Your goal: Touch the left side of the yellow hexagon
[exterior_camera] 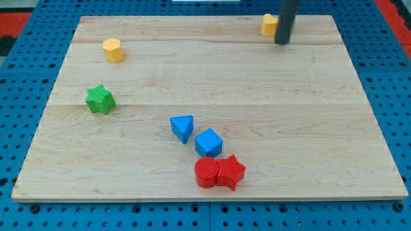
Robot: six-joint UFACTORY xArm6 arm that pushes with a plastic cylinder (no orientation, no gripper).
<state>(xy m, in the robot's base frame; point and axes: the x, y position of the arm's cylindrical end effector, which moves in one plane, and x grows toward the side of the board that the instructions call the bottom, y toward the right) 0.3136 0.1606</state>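
Red cylinder [207,172] touching red star [232,172] (yellow hexagon [112,49] well apart)

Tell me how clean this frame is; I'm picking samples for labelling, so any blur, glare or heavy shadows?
Camera view: lighting is even, no glare on the board. Shadows are soft and short, seen under the green star and red blocks. The rod is slightly soft, my tip beside the right yellow block; the yellow hexagon is sharp. Board edges converge toward the view's top.
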